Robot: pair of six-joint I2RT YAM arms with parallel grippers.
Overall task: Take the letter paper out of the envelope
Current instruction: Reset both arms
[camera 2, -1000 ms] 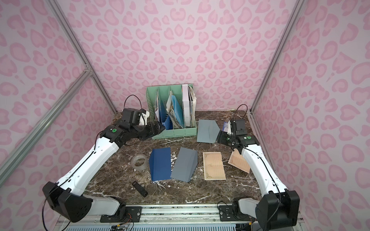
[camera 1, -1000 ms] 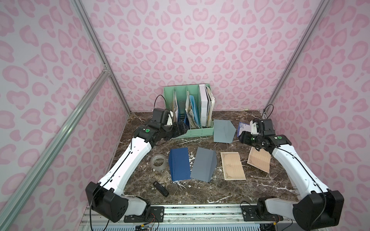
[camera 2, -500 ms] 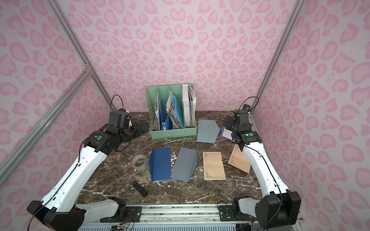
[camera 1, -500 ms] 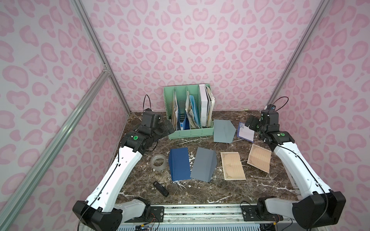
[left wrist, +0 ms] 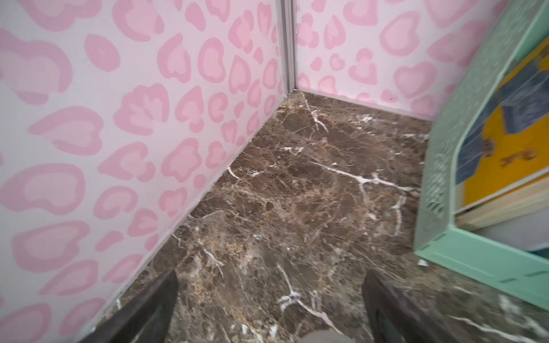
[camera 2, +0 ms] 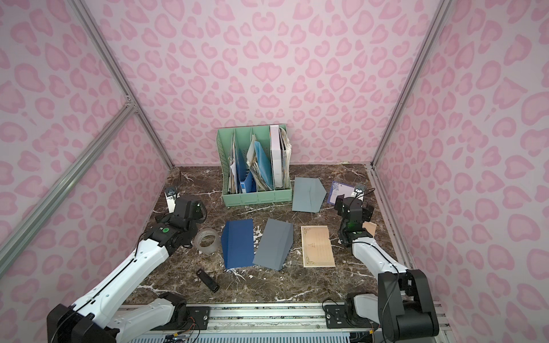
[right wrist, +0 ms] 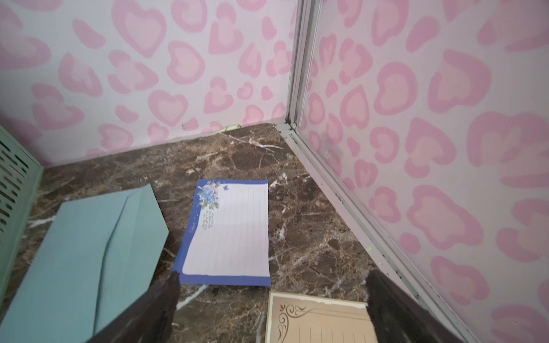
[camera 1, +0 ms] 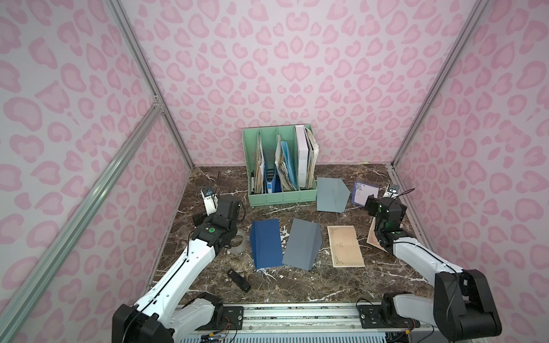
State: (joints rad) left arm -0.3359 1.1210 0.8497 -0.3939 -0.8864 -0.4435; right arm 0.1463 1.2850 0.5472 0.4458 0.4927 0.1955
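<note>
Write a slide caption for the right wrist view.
Right gripper open and empty, looking at a blue-bordered letter sheet lying flat on the marble table beside a grey-green envelope.

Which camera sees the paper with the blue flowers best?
Right wrist view: the blue-flowered letter paper is close, its lines clear. In both top views it looks small and far. The left wrist view misses it.

Bright, even light; wrist views softly blurred.
</note>
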